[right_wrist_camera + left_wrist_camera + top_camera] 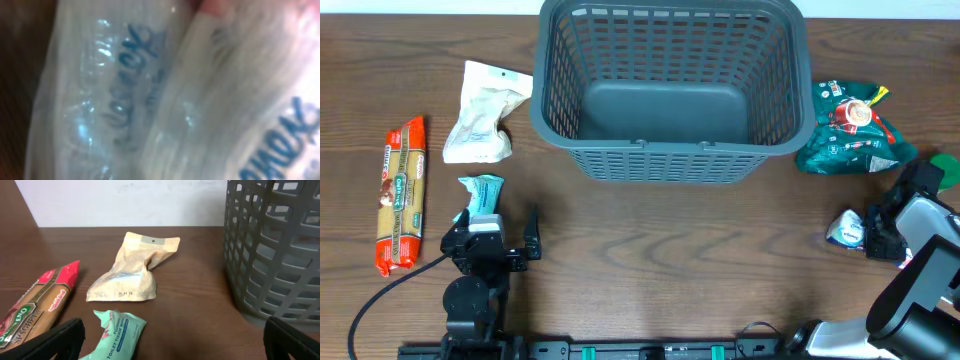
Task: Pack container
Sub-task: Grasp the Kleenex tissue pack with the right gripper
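The container, a dark grey lattice basket (672, 150), stands empty at the back middle; its wall shows in the left wrist view (272, 255). My left gripper (496, 243) is open, with its fingers wide apart (172, 347). A mint toilet tissue wipes pack (480, 190) lies just ahead of it, near the left finger (117, 335). My right gripper (876, 234) is at a white and blue tissue packet (845, 229) on the table's right. That packet fills the right wrist view (150, 95) and hides the fingers.
A red spaghetti pack (402, 195) (35, 305) lies at the far left. A beige pouch (485, 115) (132, 270) lies left of the basket. A green snack bag (850, 130) lies right of the basket. A green object (946, 165) is at the right edge.
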`<control>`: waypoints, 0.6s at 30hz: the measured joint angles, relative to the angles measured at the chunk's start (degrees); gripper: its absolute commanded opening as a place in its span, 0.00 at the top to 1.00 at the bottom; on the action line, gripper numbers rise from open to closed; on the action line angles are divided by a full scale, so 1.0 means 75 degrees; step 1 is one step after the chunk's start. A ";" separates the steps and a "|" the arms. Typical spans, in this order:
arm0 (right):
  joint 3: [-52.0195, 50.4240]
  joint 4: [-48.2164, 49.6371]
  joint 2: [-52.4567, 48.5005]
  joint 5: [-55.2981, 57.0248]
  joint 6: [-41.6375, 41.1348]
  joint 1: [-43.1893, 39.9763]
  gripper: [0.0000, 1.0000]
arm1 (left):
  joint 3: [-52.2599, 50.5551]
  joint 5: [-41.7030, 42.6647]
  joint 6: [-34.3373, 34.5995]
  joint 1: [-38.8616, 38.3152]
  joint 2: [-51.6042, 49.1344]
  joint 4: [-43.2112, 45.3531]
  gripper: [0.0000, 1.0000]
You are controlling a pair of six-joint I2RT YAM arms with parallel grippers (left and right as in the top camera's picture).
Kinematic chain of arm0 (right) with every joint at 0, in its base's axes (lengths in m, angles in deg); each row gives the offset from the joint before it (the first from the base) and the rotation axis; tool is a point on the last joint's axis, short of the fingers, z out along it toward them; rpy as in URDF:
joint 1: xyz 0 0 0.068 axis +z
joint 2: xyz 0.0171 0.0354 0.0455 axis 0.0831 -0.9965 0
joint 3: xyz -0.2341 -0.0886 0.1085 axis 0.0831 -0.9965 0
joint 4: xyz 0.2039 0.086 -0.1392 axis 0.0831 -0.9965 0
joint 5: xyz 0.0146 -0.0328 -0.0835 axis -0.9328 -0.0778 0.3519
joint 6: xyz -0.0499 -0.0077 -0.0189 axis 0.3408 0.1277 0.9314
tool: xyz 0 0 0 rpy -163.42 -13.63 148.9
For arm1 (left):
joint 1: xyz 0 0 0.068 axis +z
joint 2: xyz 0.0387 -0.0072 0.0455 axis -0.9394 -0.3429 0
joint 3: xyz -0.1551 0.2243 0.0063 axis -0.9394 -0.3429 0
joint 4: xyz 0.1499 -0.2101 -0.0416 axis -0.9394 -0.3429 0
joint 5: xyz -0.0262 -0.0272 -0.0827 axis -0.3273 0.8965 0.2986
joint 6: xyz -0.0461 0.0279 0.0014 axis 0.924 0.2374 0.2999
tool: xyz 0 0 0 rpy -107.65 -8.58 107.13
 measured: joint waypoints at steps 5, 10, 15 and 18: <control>0.0000 0.0160 0.0023 -0.0245 0.1332 -0.0023 0.99 | 0.0000 0.0000 0.0000 0.0000 0.0000 0.0000 0.01; 0.0006 0.0154 0.0277 -0.0880 0.2783 -0.0023 0.99 | 0.0000 0.0000 0.0000 0.0000 0.0000 0.0000 0.01; 0.0163 0.0076 0.1172 -0.1478 0.3864 -0.0023 0.99 | 0.0000 0.0000 0.0000 0.0003 0.0000 0.0000 0.01; 0.0399 0.0076 0.1906 -0.1754 0.4299 -0.0023 0.99 | 0.0000 0.0000 0.0000 0.0000 0.0000 0.0000 0.01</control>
